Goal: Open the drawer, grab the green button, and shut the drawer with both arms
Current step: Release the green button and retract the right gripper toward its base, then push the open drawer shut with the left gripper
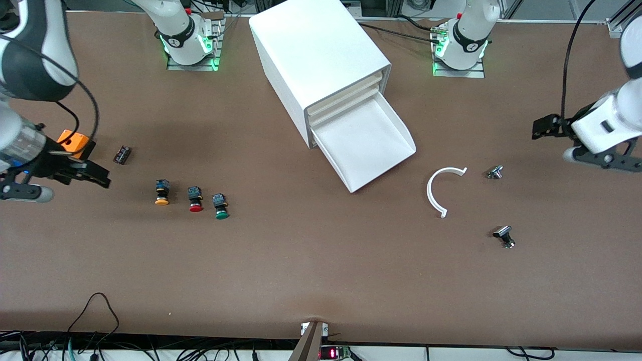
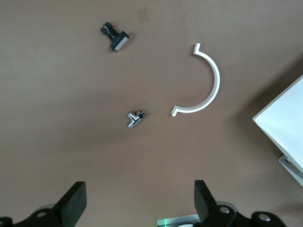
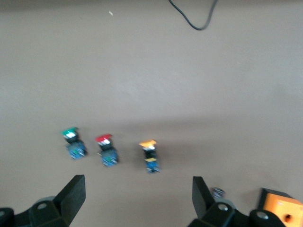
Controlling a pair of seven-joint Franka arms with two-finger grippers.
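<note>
the drawer (image 1: 368, 143) is already pulled out at frame centre. the green-capped button (image 1: 220, 206) lies untaken at lower left. the left gripper (image 2: 139, 203) and right gripper (image 3: 137, 198) are held open.

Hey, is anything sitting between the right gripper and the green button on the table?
Yes. The right gripper is open at its end of the table, and the yellow button and the red button stand in the row between it and the green button.
</note>
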